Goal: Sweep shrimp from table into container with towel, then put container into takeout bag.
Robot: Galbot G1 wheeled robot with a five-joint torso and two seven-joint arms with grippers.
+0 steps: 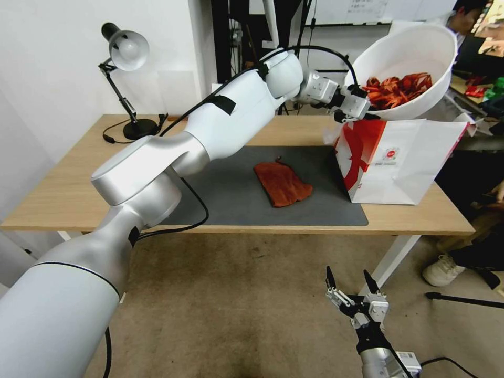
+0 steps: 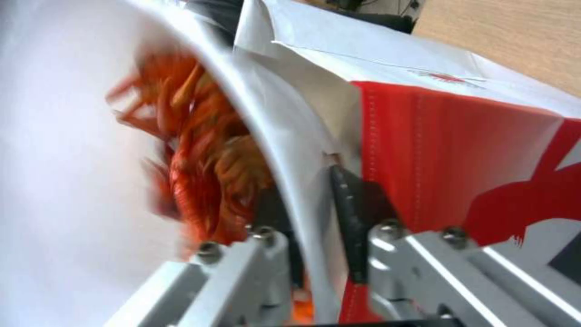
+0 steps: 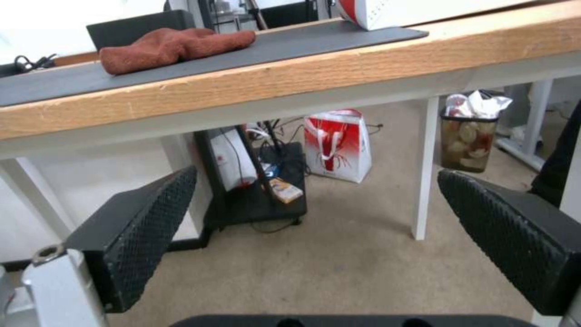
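White container (image 1: 415, 52), shrimp (image 1: 397, 90) inside, above takeout bag (image 1: 399, 163)

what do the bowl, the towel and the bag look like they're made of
Bowl: likely thin white plastic, smooth with a slight sheen; the left gripper pinches its rim above the bag.
Towel: soft rust-red cloth with a fuzzy nap, lying rumpled on the grey mat.
Bag: seemingly stiff white paper or coated paper with red print; creased folds hold its shape.
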